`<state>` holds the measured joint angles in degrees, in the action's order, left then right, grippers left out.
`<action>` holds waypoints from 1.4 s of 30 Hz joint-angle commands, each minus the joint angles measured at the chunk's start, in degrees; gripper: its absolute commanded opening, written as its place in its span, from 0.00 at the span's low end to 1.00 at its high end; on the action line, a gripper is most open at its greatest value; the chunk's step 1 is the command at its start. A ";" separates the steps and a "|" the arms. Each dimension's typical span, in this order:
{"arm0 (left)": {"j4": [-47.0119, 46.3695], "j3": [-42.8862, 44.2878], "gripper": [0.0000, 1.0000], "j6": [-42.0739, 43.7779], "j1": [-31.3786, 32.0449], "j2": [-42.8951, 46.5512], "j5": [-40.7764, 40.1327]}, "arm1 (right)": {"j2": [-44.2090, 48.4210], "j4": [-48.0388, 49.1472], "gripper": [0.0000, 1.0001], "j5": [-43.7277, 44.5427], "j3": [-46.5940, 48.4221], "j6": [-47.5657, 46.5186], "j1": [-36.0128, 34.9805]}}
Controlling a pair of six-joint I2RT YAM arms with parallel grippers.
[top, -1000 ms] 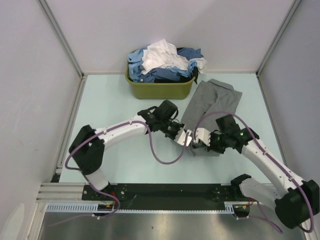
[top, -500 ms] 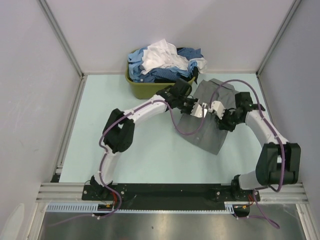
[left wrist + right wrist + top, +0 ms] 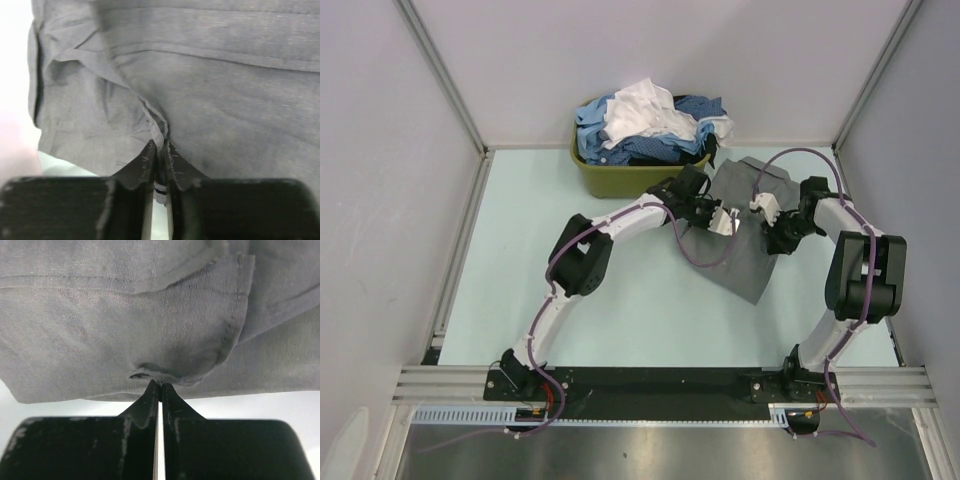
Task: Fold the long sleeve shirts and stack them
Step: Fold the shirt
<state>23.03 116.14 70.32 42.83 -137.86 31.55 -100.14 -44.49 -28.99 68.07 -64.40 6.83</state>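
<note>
A grey long sleeve shirt (image 3: 752, 265) lies folded on the pale table, right of centre. Both arms reach over it, side by side. My left gripper (image 3: 728, 221) sits on the shirt's upper middle. In the left wrist view its jaws (image 3: 161, 145) stand a sliver apart with a ridge of the grey cloth (image 3: 225, 100) pinched between them. My right gripper (image 3: 764, 209) is just to its right. In the right wrist view it (image 3: 160, 385) is shut on the hem of the grey cloth (image 3: 125, 315). More shirts (image 3: 645, 125), blue, dark blue and white, are piled in the basket.
The olive-green basket (image 3: 640, 181) stands at the back centre, close behind the left arm's wrist. Grey walls enclose the table on the left, back and right. Purple cables loop off both arms above the shirt.
Both grippers have carried the shirt's near edge away from the bases toward the far end, folding it over. The left jaws have eased slightly apart.
</note>
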 commanded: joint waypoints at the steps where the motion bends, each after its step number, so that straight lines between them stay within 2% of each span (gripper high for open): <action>1: -6.32 1.37 0.19 -3.17 -0.47 -0.30 -0.61 | -1.64 0.54 0.00 -0.80 3.03 1.29 0.55; 2: -6.50 1.72 0.20 -3.70 -0.47 -0.65 -0.87 | -3.03 0.63 0.00 -0.63 3.55 1.99 0.55; 4: -6.94 1.99 0.31 -5.37 -0.64 -0.83 -1.31 | -4.44 0.20 0.00 -0.54 4.52 3.05 0.64; 5: -7.46 1.99 0.38 -5.98 -0.73 -0.48 -1.49 | -5.50 -0.59 0.00 -0.63 5.83 3.84 0.73; 6: -7.90 1.99 0.50 -8.25 -0.99 -0.13 -1.93 | -5.94 -0.95 0.01 -0.54 6.36 4.11 0.82; 8: -8.17 2.34 0.60 -11.51 -1.69 1.80 -1.49 | -6.56 -2.26 0.02 -0.54 7.68 4.72 0.82; 9: -7.91 2.43 0.67 -15.79 -2.57 3.90 -1.32 | -6.74 -2.70 0.03 -0.54 8.04 4.90 0.90; 13: -1.42 2.96 0.76 -28.81 -5.64 11.20 2.80 | -7.70 -4.73 0.04 -0.36 9.36 5.95 0.90; 14: 1.99 2.26 0.78 -35.02 -6.43 12.69 3.95 | -7.70 -4.99 0.06 -0.19 9.36 6.48 0.90; 16: 5.87 -1.24 0.81 -40.24 -8.72 16.30 6.76 | -8.67 -5.87 0.09 -0.01 9.88 7.80 0.73; 18: 9.92 -4.85 0.90 -45.43 -10.56 18.93 9.84 | -9.20 -7.54 0.11 0.08 10.76 8.94 0.82; 19: 10.45 -8.70 0.90 -46.93 -11.09 19.64 10.19 | -9.63 -7.98 0.12 0.25 10.85 9.99 0.90; 21: 10.02 -12.23 0.91 -52.90 -12.58 20.79 11.86 | -9.90 -9.03 0.21 0.69 11.03 11.13 1.17; 22: 9.41 -14.77 0.93 -55.18 -13.20 20.88 12.74 | -10.51 -9.73 0.27 0.87 11.90 12.27 1.34; 23: 8.01 -15.76 0.93 -59.99 -13.73 20.88 14.31 | -10.78 -11.83 0.38 0.87 12.86 12.98 2.04; 26: 3.02 -19.89 0.92 -68.27 -15.23 21.14 15.30 | -11.04 -16.22 0.51 -0.62 17.96 17.46 4.67; 28: -1.20 -23.13 0.89 -69.97 -15.32 22.28 15.29 | -10.78 -20.00 0.52 -2.37 22.42 21.22 6.26; 30: -3.77 -24.99 0.88 -75.49 -15.06 22.81 15.04 | -10.34 -22.03 0.54 -5.45 24.47 23.96 7.49; 33: -5.53 -26.83 0.88 -78.32 -14.62 21.59 13.90 | -8.24 -22.92 0.55 -10.46 24.39 29.06 5.93; 37: -8.52 -27.54 0.86 -79.46 -14.53 19.83 13.89 | -8.05 -17.24 0.54 -13.19 20.97 36.26 0.91; 42: -8.87 -26.31 0.75 -79.55 -13.56 16.75 15.73 | -9.46 -10.10 0.53 -15.03 18.50 42.06 -2.26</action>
<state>17.12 88.84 -7.09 28.21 -118.98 44.64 -109.60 -59.92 -39.64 87.29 -29.78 6.33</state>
